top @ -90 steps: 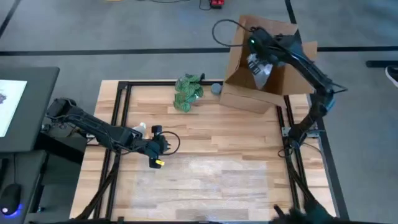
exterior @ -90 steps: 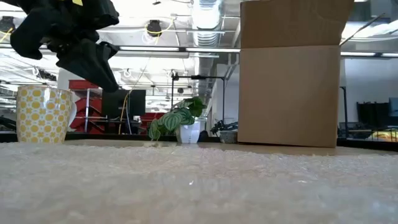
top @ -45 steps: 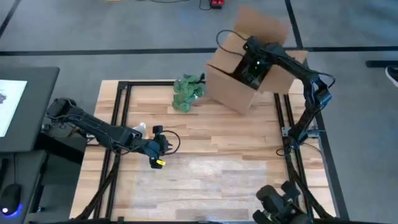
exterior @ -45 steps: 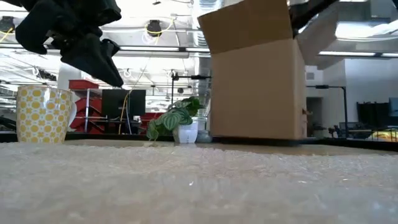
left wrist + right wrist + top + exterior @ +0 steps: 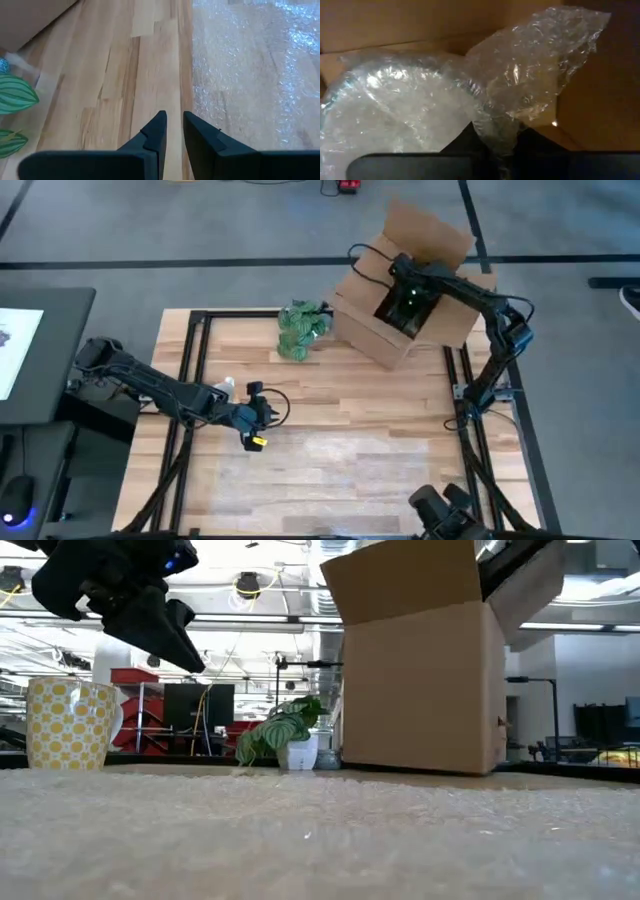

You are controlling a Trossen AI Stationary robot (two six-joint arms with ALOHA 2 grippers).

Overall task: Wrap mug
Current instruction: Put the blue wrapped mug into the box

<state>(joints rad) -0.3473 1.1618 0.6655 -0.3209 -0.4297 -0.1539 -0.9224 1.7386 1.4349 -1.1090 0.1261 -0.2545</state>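
Mug (image 5: 70,725), upright at table's left near the left gripper (image 5: 256,417), whose fingers are pressed near-together on nothing; right gripper (image 5: 405,298), inside the cardboard box (image 5: 365,330), clenched on bubble wrap (image 5: 520,90), best lowered slowly, then let go there, clear of flaps.

A robotics lab or workshop: the wooden surface (image 5: 330,395) sits in a black metal frame (image 5: 187,380) on grey taped floor (image 5: 200,240). Behind the box (image 5: 415,680), exposed ceiling ducts (image 5: 330,570), strip lights and equipment racks (image 5: 135,710) show.
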